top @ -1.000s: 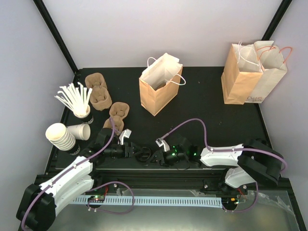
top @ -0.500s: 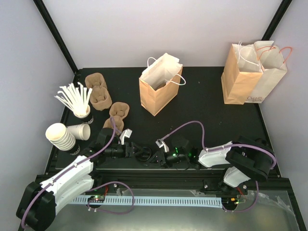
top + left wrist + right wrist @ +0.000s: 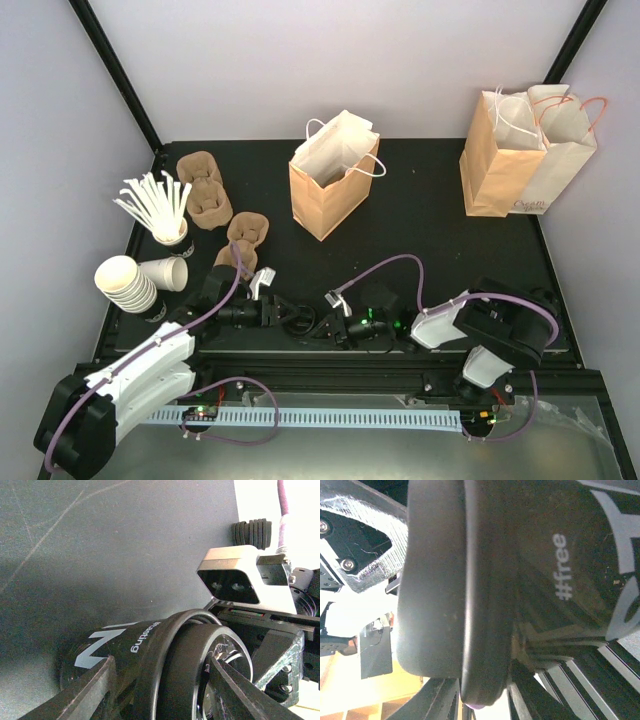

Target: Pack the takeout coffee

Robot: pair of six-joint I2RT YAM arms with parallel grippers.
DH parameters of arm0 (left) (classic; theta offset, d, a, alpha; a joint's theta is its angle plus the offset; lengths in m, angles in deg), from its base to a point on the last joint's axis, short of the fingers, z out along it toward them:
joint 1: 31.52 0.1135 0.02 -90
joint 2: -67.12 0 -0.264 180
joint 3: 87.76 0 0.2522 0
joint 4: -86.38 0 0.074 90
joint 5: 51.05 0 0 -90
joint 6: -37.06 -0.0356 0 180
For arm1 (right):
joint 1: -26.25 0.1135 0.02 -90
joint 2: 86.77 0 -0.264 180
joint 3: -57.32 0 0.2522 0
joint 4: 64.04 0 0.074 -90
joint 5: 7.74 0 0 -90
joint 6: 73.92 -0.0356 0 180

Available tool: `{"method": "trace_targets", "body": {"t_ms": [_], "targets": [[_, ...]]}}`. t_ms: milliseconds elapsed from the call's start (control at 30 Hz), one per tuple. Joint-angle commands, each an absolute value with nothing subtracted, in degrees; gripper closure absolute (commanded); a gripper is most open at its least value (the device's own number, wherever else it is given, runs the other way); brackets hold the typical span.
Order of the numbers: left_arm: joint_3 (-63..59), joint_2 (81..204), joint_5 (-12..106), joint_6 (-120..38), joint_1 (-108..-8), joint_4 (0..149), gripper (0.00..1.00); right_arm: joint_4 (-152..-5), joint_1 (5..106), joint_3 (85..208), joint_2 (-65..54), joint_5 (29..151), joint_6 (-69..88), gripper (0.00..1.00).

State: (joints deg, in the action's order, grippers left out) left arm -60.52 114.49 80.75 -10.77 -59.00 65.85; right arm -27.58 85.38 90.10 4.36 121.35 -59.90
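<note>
Bare counter (image 3: 420, 240) is lying open between the takeout coffee (image 3: 125, 647) and the open bag (image 3: 325, 195); cup carriers (image 3: 247, 230) are crowding the left side.

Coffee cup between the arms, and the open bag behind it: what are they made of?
The takeout coffee looks like paper with a matte black printed band; its lid shines, so likely glossy plastic. The open bag looks like matte brown kraft paper, creased at its folds.
</note>
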Motion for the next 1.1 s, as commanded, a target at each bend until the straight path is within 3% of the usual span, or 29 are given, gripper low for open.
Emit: {"method": "trace_targets", "body": {"t_ms": [0,167,433,633,1067], "targets": [[-62.5,117.0,75.6,-10.8,-59.7,57.2,0.49,-38.5,84.8,86.4,5.6,118.4,-60.9,0.7],[-60.8,116.2,74.2,-12.0,-59.7,54.6,0.49,-56.8,84.7,91.5,-6.8,113.3,-52.8,0.6],[-59.4,117.4,74.1,-13.0,-59.7,54.0,0.49,-61.6,82.9,93.5,-19.7,113.7,-47.2,0.51],[-58.7,117.0,73.7,-13.5,-59.7,53.0,0.49,-65.4,80.5,92.6,-20.8,112.1,-46.8,0.56],[-59.0,117.2,74.1,-13.2,-59.7,53.2,0.49,-57.5,80.2,94.3,-13.9,115.2,-47.9,0.62]]}}
